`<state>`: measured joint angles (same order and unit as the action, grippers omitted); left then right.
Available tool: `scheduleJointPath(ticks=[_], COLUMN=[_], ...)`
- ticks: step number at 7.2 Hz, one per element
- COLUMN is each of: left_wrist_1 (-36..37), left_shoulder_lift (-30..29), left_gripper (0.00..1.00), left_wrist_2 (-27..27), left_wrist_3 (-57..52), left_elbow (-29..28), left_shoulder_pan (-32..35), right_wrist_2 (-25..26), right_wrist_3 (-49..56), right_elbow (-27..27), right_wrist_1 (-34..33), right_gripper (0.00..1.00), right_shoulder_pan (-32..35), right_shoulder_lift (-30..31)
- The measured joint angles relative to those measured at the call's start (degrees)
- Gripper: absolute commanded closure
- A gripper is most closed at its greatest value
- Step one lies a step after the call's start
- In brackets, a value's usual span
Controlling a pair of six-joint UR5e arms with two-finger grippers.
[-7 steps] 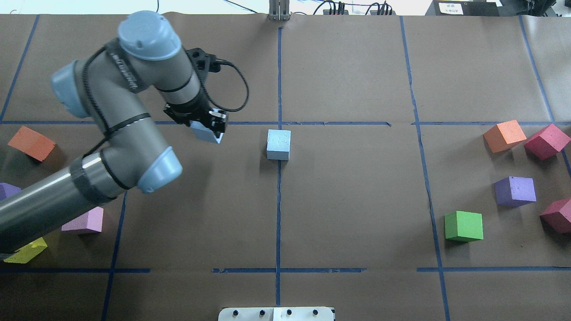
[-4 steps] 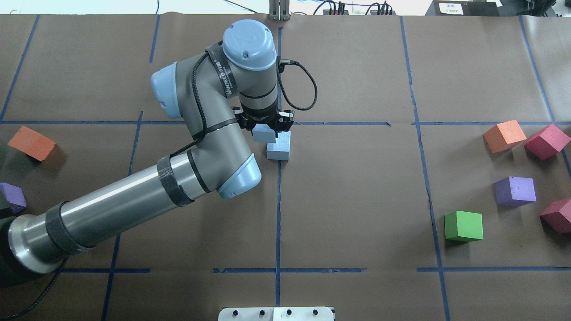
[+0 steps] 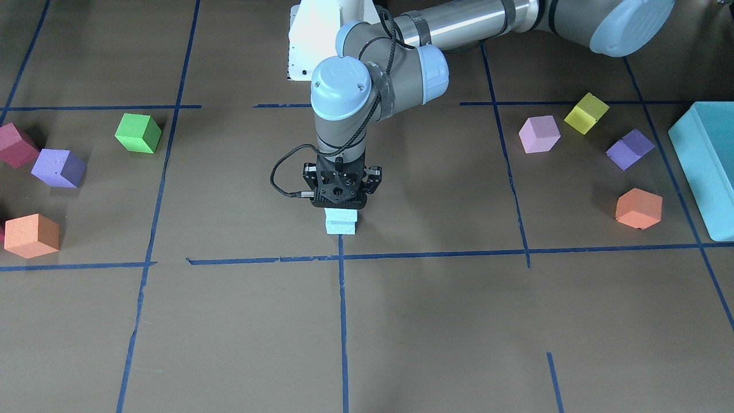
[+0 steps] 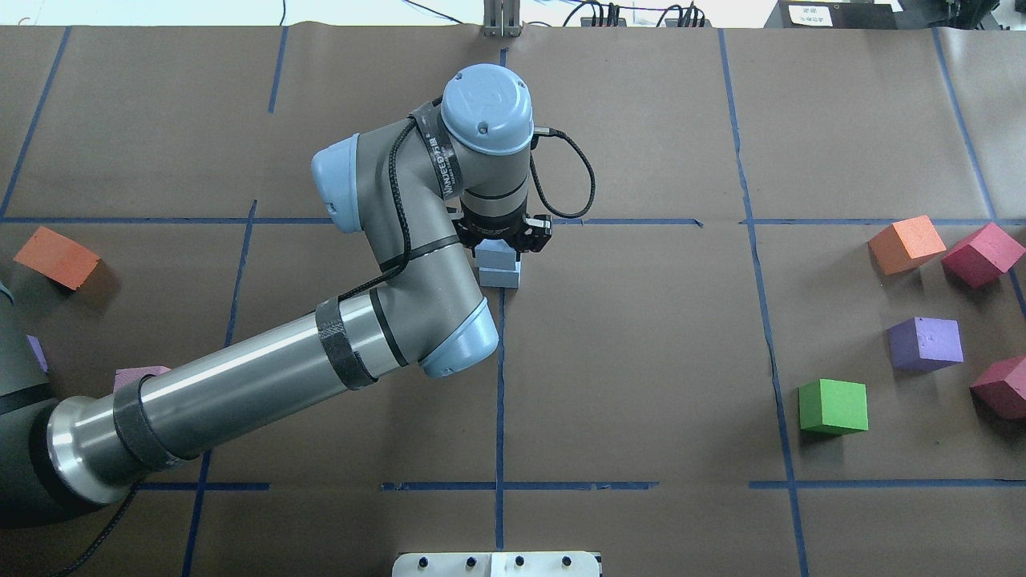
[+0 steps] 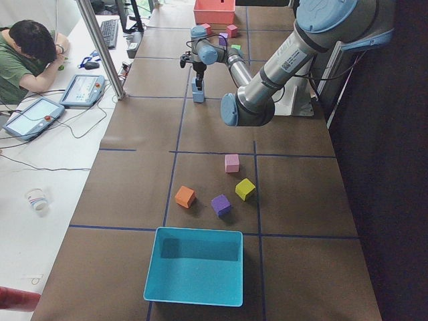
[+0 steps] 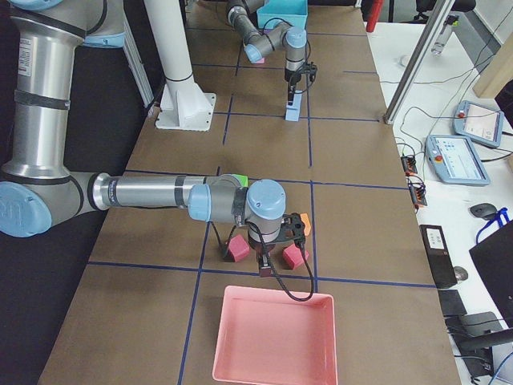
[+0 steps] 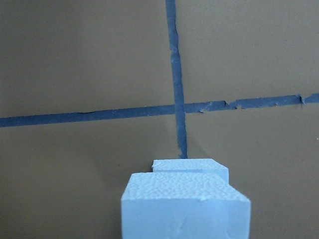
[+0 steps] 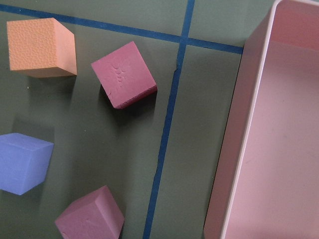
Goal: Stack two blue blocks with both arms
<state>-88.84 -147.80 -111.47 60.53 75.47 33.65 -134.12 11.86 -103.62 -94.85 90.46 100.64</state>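
Grey tubing of the left arm [image 4: 240,393] nearest the robot's side of the table [image 4: 641,361], slanting from that corner out towards the middle. Close in on the left: a yellow cube [image 3: 586,113], then a pink cube [image 3: 539,133], then the left purple cube [image 3: 629,149], all apart from one another, with a large teal box [image 3: 708,172] at that end of the table. Close in on the right: a green cube [image 4: 834,406] and, a little further out, the right purple cube [image 4: 926,343] near the near dark red cube [image 4: 1002,387]. Over that right-hand cluster, beside a pink tray [image 6: 272,345], the right gripper [image 6: 264,267]; released or clenched, impossible to tell from the one view of it. Further out, at mid-table by a crossing of blue tape lines [image 4: 500,385], the left gripper [image 4: 502,243], pointing straight down and starting to open around the upper blue block [image 7: 184,204]. Directly beneath, the lower blue block [image 7: 190,165], flat on the brown paper and shifted slightly to one side of the upper one; touching or just below it, not clear. At about the same depth, the left orange cube [image 4: 56,256] far to the left, the right orange cube [image 4: 906,243] and the far dark red cube [image 4: 982,254] far to the right.
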Motion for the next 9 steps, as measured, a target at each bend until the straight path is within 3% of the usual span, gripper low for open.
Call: scheduleJointPath(ticks=[1, 3, 7, 9], left_wrist_1=[-0.01, -0.02, 1.41, 6.85], left_shoulder_lift=[-0.29, -0.21, -0.06, 4.81], left_gripper=[0.24, 0.0, 0.0, 0.0], left_wrist_2=[0.01, 0.01, -2.58, -6.76], left_wrist_3=[-0.15, -0.24, -0.29, -6.04], left_elbow=[-0.44, -0.76, 3.1, 12.0], left_shoulder_pan=[-0.03, -0.07, 1.46, 5.76], right_wrist_2=[0.0, 0.0, -0.1, -0.11], right_wrist_3=[0.0, -0.02, -0.03, 0.06], right_elbow=[0.02, 0.07, 0.01, 0.0], right_wrist_1=[-0.04, -0.06, -0.02, 0.01], right_gripper=[0.0, 0.0, 0.0, 0.0], right_shoulder_pan=[-0.02, 0.01, -0.02, -0.02], right_shoulder_lift=[0.0, 0.0, 0.0, -0.03])
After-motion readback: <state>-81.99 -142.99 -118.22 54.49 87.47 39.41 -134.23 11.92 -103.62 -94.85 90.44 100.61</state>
